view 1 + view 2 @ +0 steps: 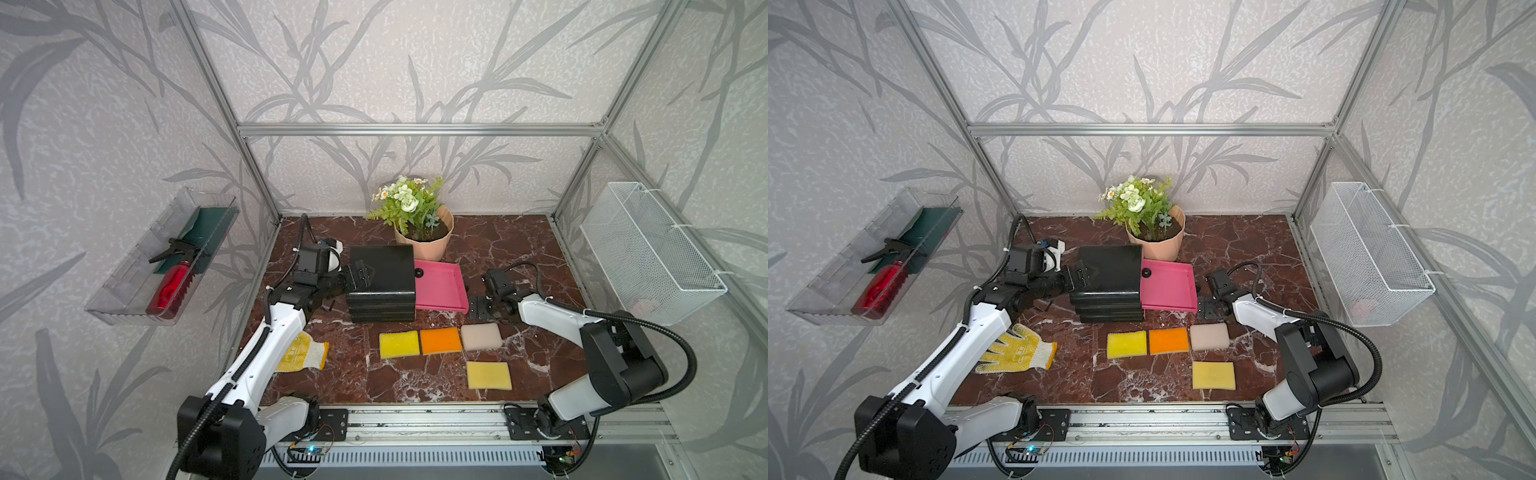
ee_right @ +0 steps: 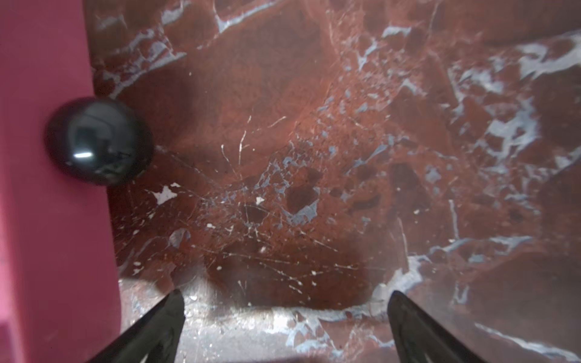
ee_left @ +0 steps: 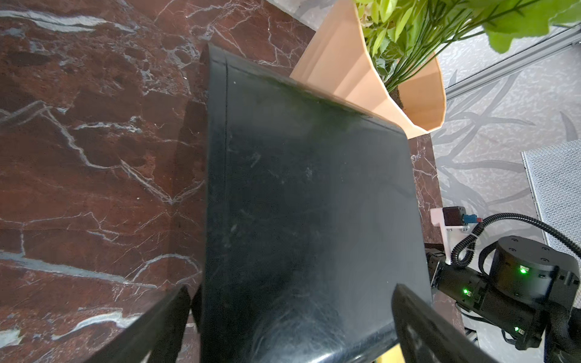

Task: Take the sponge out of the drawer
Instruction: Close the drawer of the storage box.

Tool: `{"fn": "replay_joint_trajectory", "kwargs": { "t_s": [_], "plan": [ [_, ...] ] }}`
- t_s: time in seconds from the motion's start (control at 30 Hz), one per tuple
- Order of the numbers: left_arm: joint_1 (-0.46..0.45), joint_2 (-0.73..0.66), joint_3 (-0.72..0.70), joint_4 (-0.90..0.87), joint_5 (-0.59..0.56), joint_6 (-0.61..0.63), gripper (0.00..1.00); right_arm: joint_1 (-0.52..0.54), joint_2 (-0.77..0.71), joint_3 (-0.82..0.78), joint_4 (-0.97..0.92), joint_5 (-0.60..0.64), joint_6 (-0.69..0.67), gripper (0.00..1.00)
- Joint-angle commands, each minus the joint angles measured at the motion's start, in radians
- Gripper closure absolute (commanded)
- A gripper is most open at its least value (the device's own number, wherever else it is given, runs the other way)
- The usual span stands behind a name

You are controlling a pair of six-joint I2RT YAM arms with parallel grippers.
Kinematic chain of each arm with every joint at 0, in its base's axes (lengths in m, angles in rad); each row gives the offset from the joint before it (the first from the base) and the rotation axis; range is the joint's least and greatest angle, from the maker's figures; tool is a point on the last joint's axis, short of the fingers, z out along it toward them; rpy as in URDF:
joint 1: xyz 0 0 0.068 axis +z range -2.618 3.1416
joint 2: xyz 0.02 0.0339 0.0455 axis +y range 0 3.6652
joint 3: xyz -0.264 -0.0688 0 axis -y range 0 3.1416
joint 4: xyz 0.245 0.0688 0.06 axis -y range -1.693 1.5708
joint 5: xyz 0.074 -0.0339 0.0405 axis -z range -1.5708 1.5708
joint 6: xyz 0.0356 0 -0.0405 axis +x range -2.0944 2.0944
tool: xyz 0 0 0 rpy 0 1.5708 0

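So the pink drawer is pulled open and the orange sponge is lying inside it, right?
Not quite. The pink drawer is pulled open, but the orange sponge isn't inside it. It lies on the table, between the yellow sponge and the beige sponge. Both top views show this.

Drawer: pink, pulled out of black cabinet, frame centre.
Sponges: four flat on marble table, lower centre.
Right gripper: just right of drawer.
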Motion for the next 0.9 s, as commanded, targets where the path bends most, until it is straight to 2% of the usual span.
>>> {"fn": "replay_joint_trajectory", "kwargs": {
  "t_s": [0.0,0.17,0.33,0.5,0.73,0.87],
  "plan": [
    [0.002,-0.004,-0.015,0.029,0.051,-0.003,0.01,0.000,0.026,0.027,0.030,-0.039,0.000,0.01],
    [0.002,0.011,-0.018,0.035,0.068,-0.011,0.01,0.021,0.034,0.036,0.076,-0.080,0.001,0.01],
    [0.002,0.046,-0.020,0.057,0.120,-0.027,0.01,0.039,-0.030,0.002,0.152,-0.109,0.010,0.01],
    [0.002,0.061,-0.024,0.067,0.143,-0.037,0.01,0.043,-0.085,-0.037,0.259,-0.207,0.029,0.01],
    [0.002,0.063,-0.026,0.079,0.161,-0.041,0.01,0.065,-0.068,-0.062,0.391,-0.394,-0.004,0.01],
    [0.002,0.075,-0.026,0.088,0.180,-0.045,0.01,0.078,-0.078,-0.082,0.461,-0.461,-0.014,0.01]
  ]
}}
